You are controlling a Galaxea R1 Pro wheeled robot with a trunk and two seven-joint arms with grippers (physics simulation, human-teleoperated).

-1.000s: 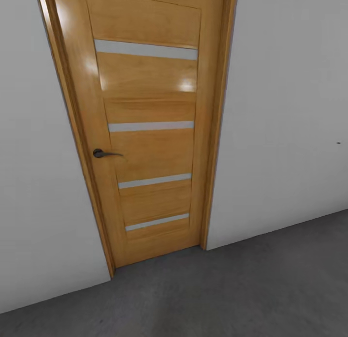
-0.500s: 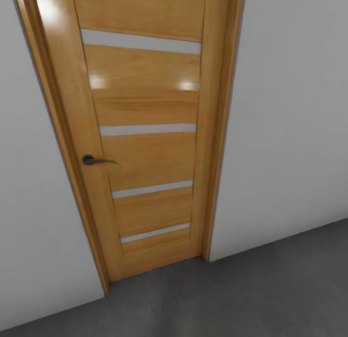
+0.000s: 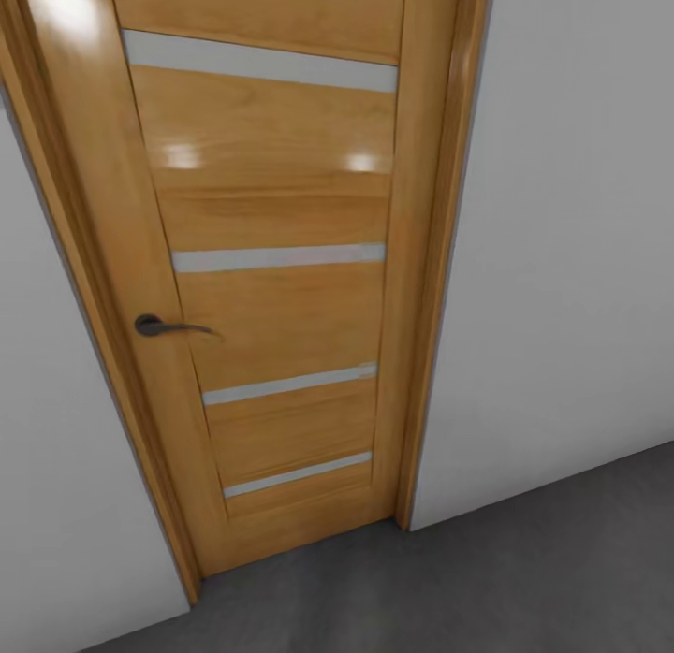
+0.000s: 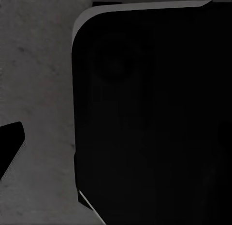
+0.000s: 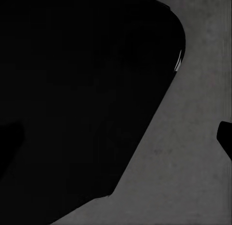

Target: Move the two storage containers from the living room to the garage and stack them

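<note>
Head view: closed orange door [image 3: 281,288] blocks ahead, grey floor [image 3: 524,578]; hands' state unclear.

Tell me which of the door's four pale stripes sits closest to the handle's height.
The second stripe from the top. It runs just above the dark handle on the orange door; the other three lie farther from it.

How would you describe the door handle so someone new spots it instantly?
Find the orange wooden door set in the white wall, above the grey concrete floor. At the door's left edge, about mid-height, sits the handle: a small dark metal lever pointing right, the only dark piece among the door's pale horizontal strips.
</note>
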